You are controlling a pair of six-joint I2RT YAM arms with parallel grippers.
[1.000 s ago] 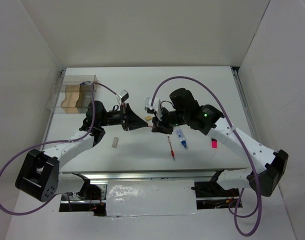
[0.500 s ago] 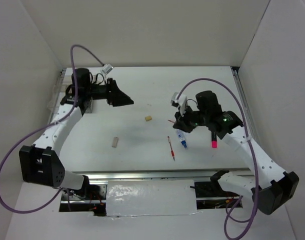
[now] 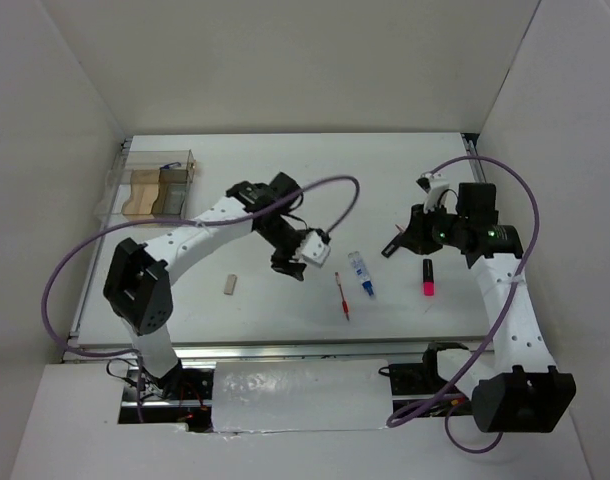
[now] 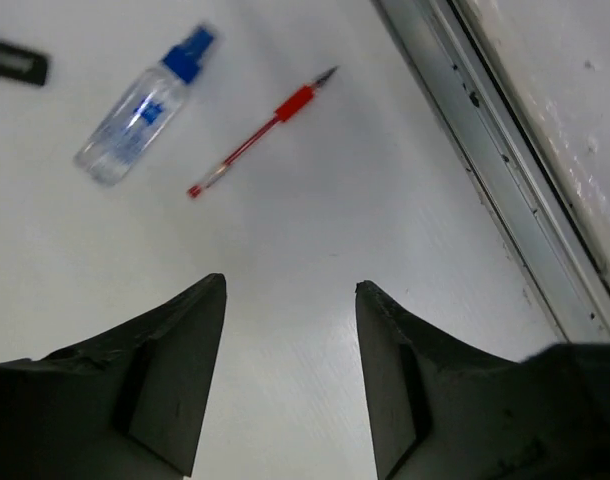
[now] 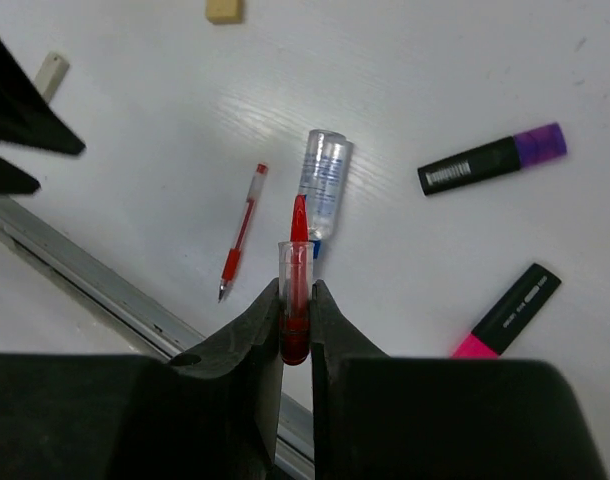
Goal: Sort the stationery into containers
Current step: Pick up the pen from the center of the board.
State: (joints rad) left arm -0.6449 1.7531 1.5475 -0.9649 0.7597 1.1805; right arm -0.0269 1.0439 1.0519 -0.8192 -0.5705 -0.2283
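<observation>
My right gripper (image 3: 403, 238) (image 5: 297, 300) is shut on a small clear pen cap with a red clip (image 5: 297, 290), held above the table. Below it lie the thin red pen (image 3: 343, 297) (image 5: 241, 232), the clear blue-capped tube (image 3: 361, 274) (image 5: 322, 180), the pink-black marker (image 3: 428, 277) (image 5: 507, 310) and the dark purple marker (image 5: 493, 160). My left gripper (image 3: 290, 265) (image 4: 290, 285) is open and empty, low over bare table left of the pen (image 4: 260, 135) and tube (image 4: 140, 110). One tan eraser (image 3: 231, 285) (image 5: 51, 72) lies left of it; another (image 5: 225, 10) lies behind. I see no blue pen.
The clear compartment box (image 3: 182, 160) with tan and brown blocks inside stands at the back left edge. A metal rail (image 4: 485, 160) runs along the table's near edge. White walls enclose the left, right and back sides.
My left arm has swung from the box at the back left to the table's middle, near the red pen. My right gripper has drawn back to the right, away from the tube, still shut.
</observation>
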